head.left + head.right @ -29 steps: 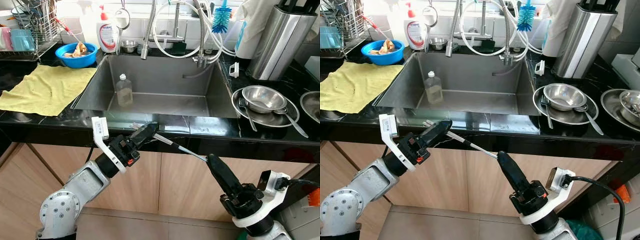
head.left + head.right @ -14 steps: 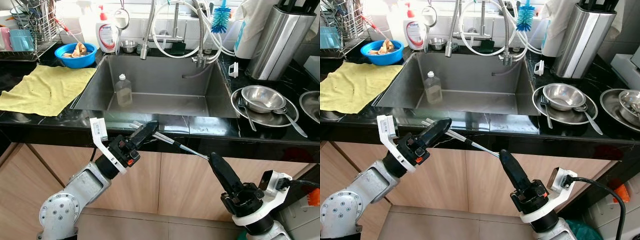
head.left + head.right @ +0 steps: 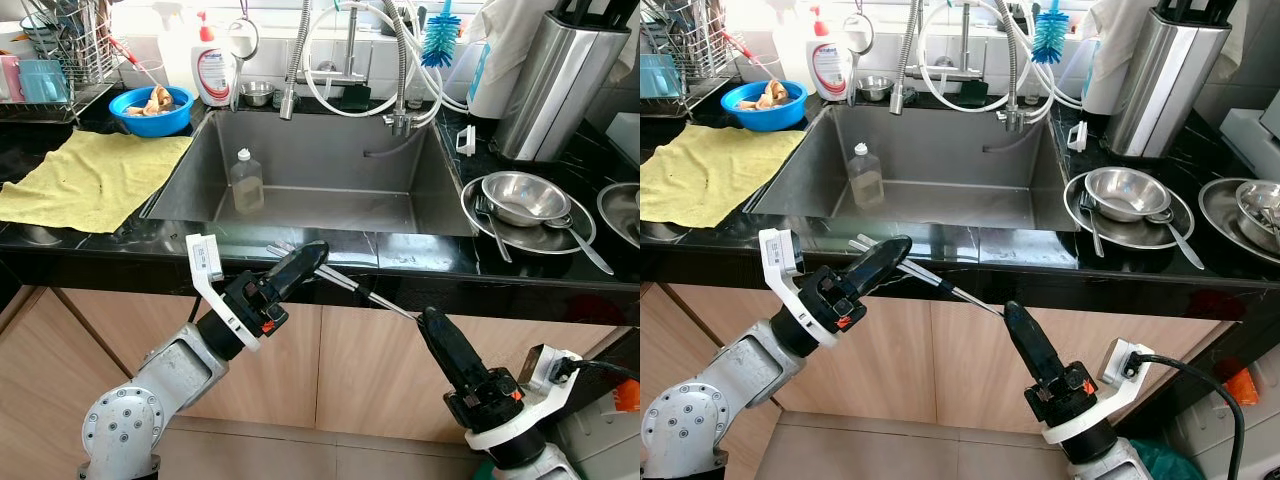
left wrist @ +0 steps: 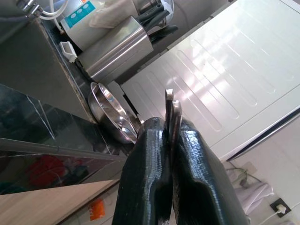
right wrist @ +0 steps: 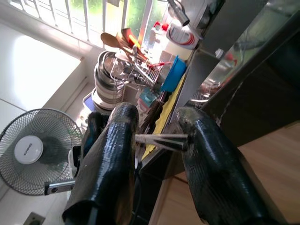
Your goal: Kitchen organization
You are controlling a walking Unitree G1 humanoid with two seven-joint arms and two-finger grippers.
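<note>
Sink [image 3: 300,205]: brushed stainless, matt. Counter [image 3: 90,245] around it: glossy black stone, reflective. Right of sink: polished steel bowl [image 3: 525,195] on steel plate [image 3: 478,222]. Left of sink: yellow cloth [image 3: 85,175], soft matt; blue plastic bowl [image 3: 153,110]. Below sink: matt wood-grain cabinet fronts [image 3: 370,370]. Left gripper [image 3: 305,262] fingers: glossy black plastic, pinching thin shiny metal utensil [image 3: 345,285].

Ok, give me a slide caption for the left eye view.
Left gripper clamps a utensil before the sink; right gripper at its handle end.

No text or label can be read

A slim metal utensil [image 3: 345,285] slants in midair before the counter edge.
</note>
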